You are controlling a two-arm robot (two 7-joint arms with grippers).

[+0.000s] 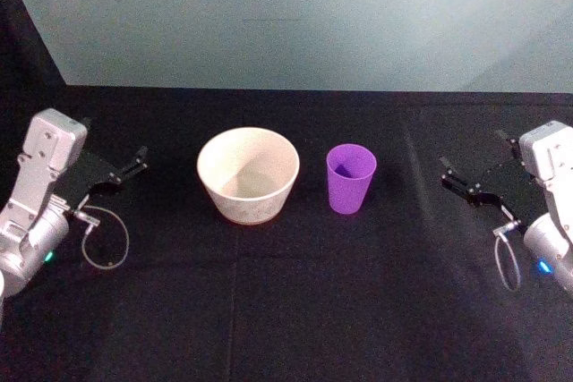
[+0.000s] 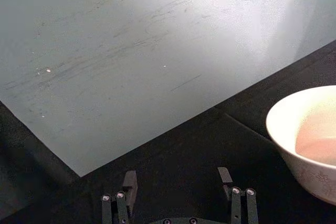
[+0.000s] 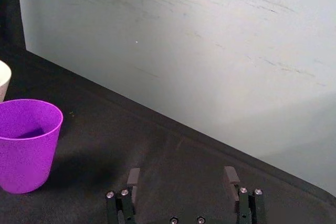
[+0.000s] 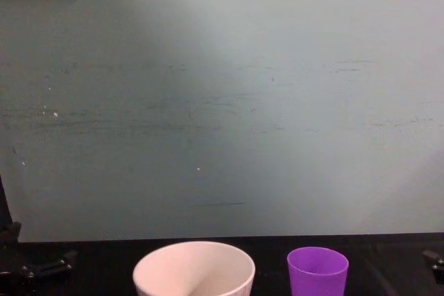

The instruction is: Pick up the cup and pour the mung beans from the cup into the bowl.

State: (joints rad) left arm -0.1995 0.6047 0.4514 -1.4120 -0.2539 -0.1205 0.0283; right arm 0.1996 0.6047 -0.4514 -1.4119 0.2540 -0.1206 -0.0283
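Observation:
The purple cup (image 1: 351, 178) stands upright at the table's middle, just right of the white bowl (image 1: 248, 174). In the chest view the cup (image 4: 318, 271) and bowl (image 4: 194, 268) stand side by side at the bottom edge. Something dark lies at the bottom of the cup (image 3: 27, 142) in the right wrist view; I cannot tell whether it is mung beans or shadow. My left gripper (image 1: 136, 162) rests open at the left side, well apart from the bowl (image 2: 310, 140). My right gripper (image 1: 450, 176) rests open at the right side, a short way from the cup.
A black cloth (image 1: 286, 310) covers the table up to a pale grey-green wall (image 1: 295, 15) close behind the bowl and cup. Cable loops hang at each wrist (image 1: 106, 243) (image 1: 507, 261). Open cloth lies in front of the bowl and cup.

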